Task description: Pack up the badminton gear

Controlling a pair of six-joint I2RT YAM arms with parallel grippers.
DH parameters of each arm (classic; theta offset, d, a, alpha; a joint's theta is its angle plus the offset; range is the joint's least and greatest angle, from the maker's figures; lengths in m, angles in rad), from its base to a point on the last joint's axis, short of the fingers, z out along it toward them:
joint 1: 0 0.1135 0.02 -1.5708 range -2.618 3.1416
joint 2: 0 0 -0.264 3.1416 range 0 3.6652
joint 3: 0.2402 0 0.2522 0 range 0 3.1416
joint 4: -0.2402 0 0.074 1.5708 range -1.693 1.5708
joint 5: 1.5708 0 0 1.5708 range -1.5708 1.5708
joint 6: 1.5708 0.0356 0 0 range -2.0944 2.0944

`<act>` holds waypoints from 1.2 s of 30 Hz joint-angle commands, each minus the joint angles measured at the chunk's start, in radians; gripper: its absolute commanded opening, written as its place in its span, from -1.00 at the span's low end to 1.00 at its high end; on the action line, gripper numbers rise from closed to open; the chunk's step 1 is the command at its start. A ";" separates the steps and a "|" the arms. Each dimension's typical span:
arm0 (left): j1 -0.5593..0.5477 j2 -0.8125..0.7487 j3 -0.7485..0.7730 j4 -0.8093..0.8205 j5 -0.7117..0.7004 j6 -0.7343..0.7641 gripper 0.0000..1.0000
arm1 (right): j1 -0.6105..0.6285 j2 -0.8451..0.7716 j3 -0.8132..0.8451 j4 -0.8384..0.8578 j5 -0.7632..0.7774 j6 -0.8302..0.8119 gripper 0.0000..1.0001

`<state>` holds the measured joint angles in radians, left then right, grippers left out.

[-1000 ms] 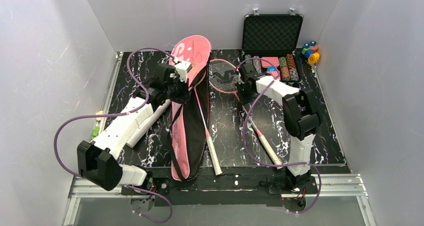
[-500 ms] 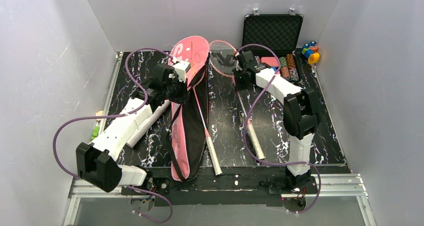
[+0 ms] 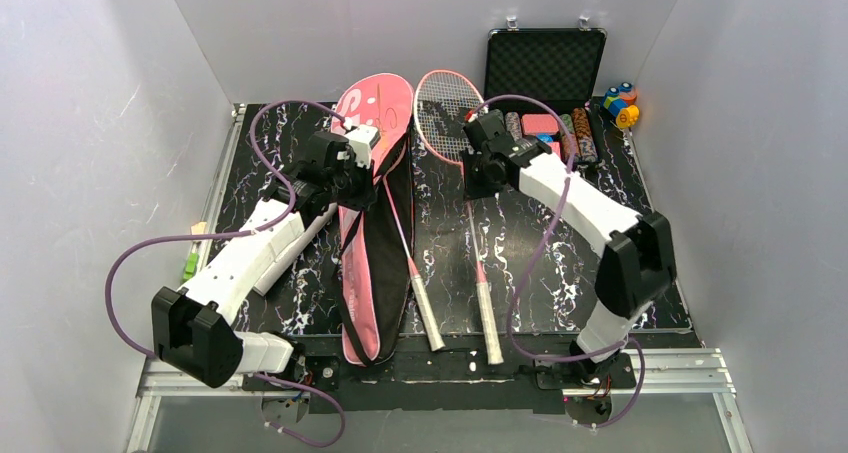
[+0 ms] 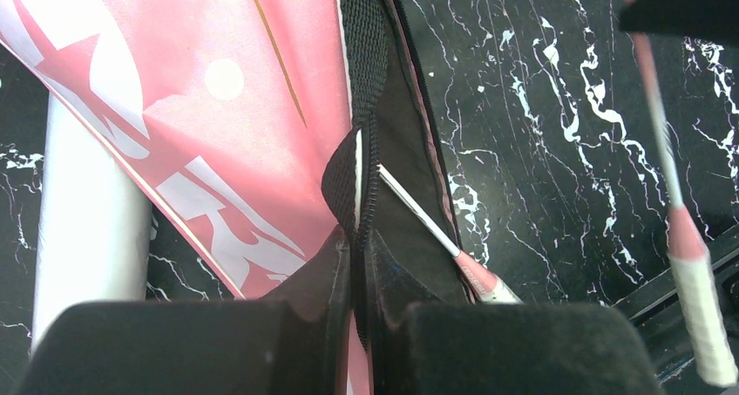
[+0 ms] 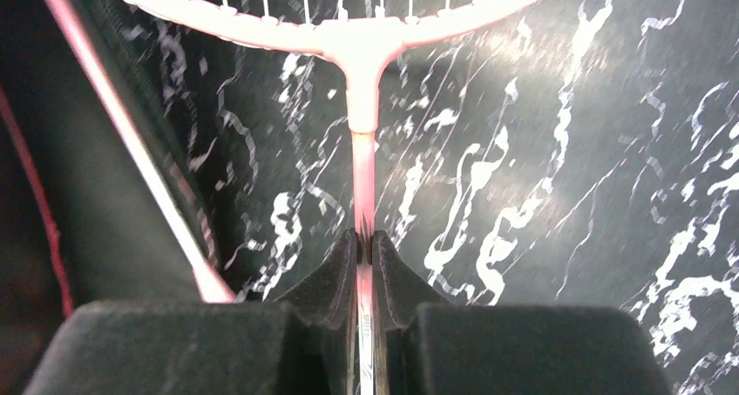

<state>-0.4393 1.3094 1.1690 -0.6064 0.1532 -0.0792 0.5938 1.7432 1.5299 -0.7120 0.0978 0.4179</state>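
Observation:
The pink racket-shaped bag [image 3: 372,223] lies lengthwise left of the table's middle. One racket is partly inside it; its shaft and white handle [image 3: 425,313] stick out at the near end. My left gripper [image 3: 352,185] is shut on the bag's black zipper edge [image 4: 359,194], holding it up. My right gripper [image 3: 480,178] is shut on the shaft [image 5: 362,186] of the second racket, just below its head [image 3: 442,108], which lies beside the bag's top. Its white handle [image 3: 486,318] points to the near edge. A white tube [image 4: 87,203] lies left of the bag. No shuttlecocks show.
An open black case of poker chips [image 3: 545,83] stands at the back right, with coloured toy blocks [image 3: 620,103] beside it. Small green and yellow items [image 3: 192,258] lie off the table's left edge.
My right gripper has carried the second racket left and toward the back, swinging it upright so it lies parallel to the bag. The left gripper has kept hold of the bag edge.

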 commanded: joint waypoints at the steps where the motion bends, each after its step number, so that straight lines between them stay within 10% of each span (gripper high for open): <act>1: 0.005 -0.030 0.011 0.046 0.009 -0.005 -1.00 | 0.055 -0.155 -0.067 -0.060 0.039 0.103 -0.97; 11: 0.005 -0.012 0.013 0.048 0.004 -0.007 -1.00 | 0.216 -0.313 -0.261 -0.117 -0.006 0.199 -0.97; 36: 0.005 0.008 0.040 0.033 0.020 -0.012 -1.00 | 0.525 -0.133 -0.273 -0.181 0.033 0.252 -0.97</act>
<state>-0.4385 1.3216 1.1694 -0.6079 0.1524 -0.0891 1.0863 1.5604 1.1515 -0.8650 0.1017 0.6773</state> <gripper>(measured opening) 0.036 0.129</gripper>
